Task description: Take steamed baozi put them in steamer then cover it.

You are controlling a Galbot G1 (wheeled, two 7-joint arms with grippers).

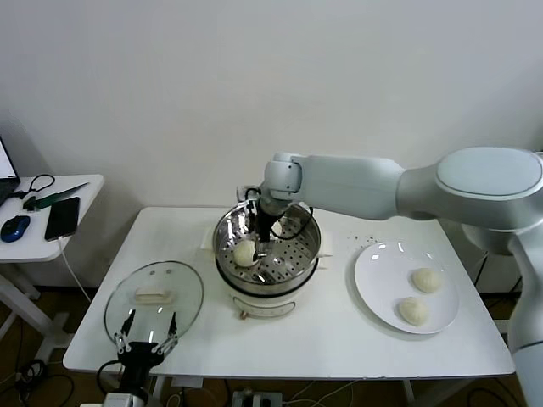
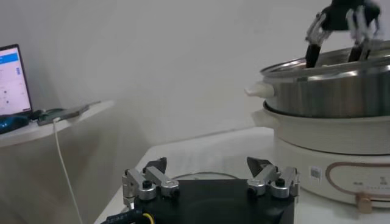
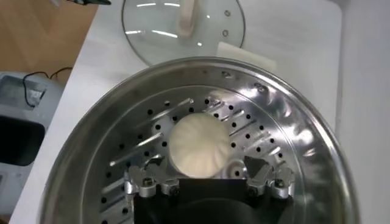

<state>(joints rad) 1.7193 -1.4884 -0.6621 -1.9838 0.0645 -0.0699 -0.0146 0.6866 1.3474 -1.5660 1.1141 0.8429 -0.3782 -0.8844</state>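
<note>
The steel steamer (image 1: 310, 258) stands on its white base at the table's middle. Two baozi (image 1: 245, 253) lie on its perforated tray. My right gripper (image 1: 265, 231) hangs inside the pot just above one bun. In the right wrist view the bun (image 3: 200, 145) rests between the wide-spread jaws of my right gripper (image 3: 203, 165), with gaps on both sides. Two more baozi (image 1: 426, 280) (image 1: 414, 311) lie on the white plate (image 1: 382, 273). The glass cover (image 1: 182, 292) lies flat at the left, and my open left gripper (image 1: 146, 335) is parked at its near edge.
A low side table (image 1: 85, 182) at the far left carries a phone (image 1: 61, 217) and a mouse (image 1: 14, 227). From the left wrist, the steamer (image 2: 329, 91) rises to one side, with the right gripper (image 2: 340, 33) reaching into it.
</note>
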